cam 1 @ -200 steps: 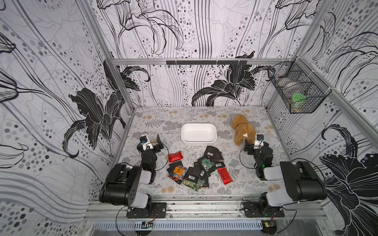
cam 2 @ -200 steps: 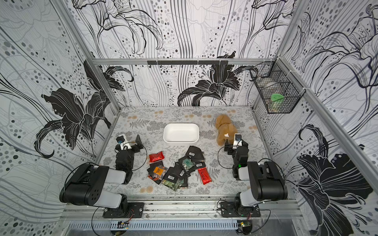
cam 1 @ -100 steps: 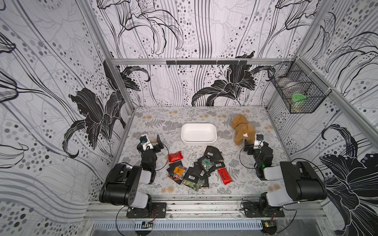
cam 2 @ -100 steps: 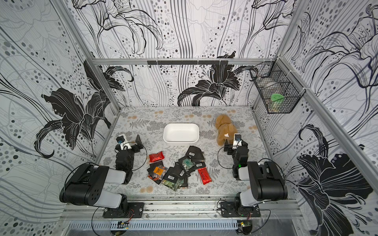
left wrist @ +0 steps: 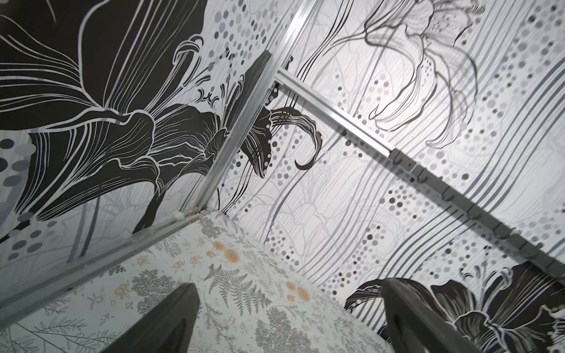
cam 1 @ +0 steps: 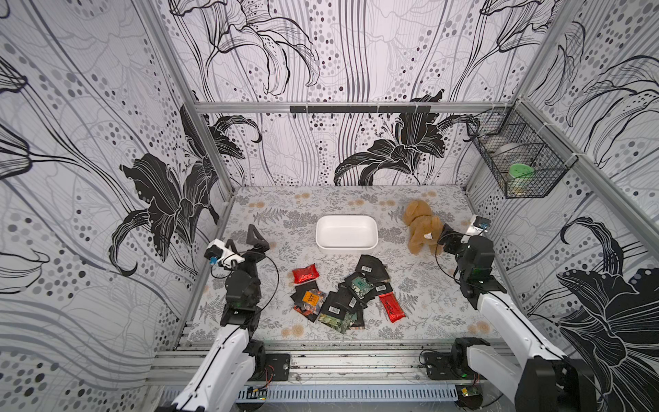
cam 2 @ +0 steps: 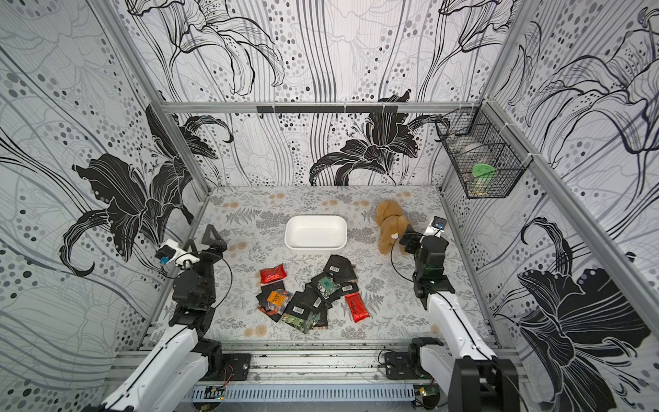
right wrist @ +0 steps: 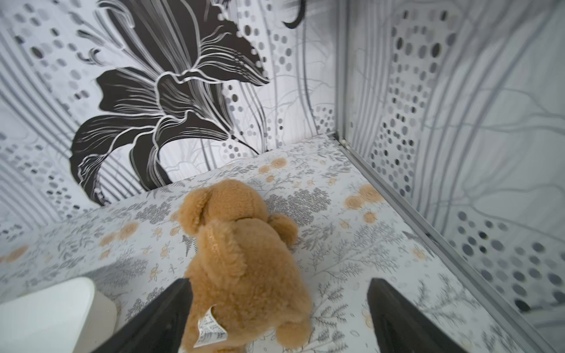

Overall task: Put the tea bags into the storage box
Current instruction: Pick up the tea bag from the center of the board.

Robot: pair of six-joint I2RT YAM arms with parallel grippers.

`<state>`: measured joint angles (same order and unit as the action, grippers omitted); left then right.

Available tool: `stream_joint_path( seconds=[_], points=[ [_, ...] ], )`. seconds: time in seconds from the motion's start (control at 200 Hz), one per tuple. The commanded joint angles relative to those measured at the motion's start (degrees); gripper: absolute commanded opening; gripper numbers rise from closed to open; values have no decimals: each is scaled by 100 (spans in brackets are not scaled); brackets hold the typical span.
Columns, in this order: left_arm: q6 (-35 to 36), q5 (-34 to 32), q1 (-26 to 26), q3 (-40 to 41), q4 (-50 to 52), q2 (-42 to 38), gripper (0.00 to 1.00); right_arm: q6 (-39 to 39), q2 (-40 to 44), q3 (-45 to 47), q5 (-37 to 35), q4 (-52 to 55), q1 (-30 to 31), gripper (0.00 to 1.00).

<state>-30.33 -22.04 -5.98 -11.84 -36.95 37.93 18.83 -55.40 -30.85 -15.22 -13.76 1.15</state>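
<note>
Both pincers are spread wide and empty: the left gripper (left wrist: 288, 284) faces bare mat, while the right gripper (right wrist: 276, 285) points at the plush toy (cam 1: 420, 228) just ahead of its fingers, so a forward move could shove or snag the toy. The tea bags (cam 1: 342, 296) lie in an overlapping heap on the mat between the arms, near the box (cam 1: 346, 247); a pinch there may lift two at once or slip off the flat foil. The box is empty; the wire basket (cam 1: 535, 187) on the wall holds a green-topped item, unclear what.
</note>
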Motion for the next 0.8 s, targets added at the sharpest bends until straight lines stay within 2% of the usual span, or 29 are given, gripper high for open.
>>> stream_joint_path(
  seconds=[0.0, 0.045, 0.175, 0.27, 0.315, 0.365, 0.431, 0.506, 0.521, 0.566, 0.626, 0.716, 0.791],
  points=[
    [-1177, 321, -12, 459, 891, -486, 97, 1254, 409, -1, -359, 1918, 21, 95],
    [-1475, 376, -3, 394, 1452, -705, 97, 1339, 644, 43, -143, 1987, 22, 95],
    [-1692, 1234, -5, 83, 2531, -788, 97, 1110, 1151, 47, 919, 2161, 17, 95],
    [-1825, 1799, -30, -327, 3433, -409, 100, 721, 1298, 94, 2367, 1966, 26, 96],
    [-1855, 2038, -87, -482, 3680, -125, 97, 631, 1336, 212, 3196, 1612, 47, 96],
    [-1895, 2198, -237, -630, 3831, 232, 95, 591, 1324, 263, 3619, 1394, 172, 96],
    [-1910, 2224, -668, -872, 3980, 740, 95, 439, 1268, 165, 3370, 1495, 554, 96],
    [-1946, 1891, -1524, -1154, 4034, 1194, 95, 237, 1120, 58, 2926, 1597, 1203, 99],
    [-1963, 1765, -1727, -1207, 4032, 1276, 95, 190, 1070, 50, 2882, 1574, 1349, 95],
    [-1991, 1518, -2292, -1325, 3934, 1502, 95, 94, 878, 1, 2703, 1552, 1802, 92],
    [-2047, 1440, -2898, -1465, 3702, 1836, 95, -38, 508, -138, 2443, 1631, 2380, 85],
    [-2162, 1479, -3494, -1611, 3390, 2298, 94, -179, 78, -213, 1655, 1627, 3167, 56],
    [-2329, 1260, -3873, -1617, 3163, 2543, 93, -283, -141, 5, 1395, 1242, 3652, 51]
  ],
)
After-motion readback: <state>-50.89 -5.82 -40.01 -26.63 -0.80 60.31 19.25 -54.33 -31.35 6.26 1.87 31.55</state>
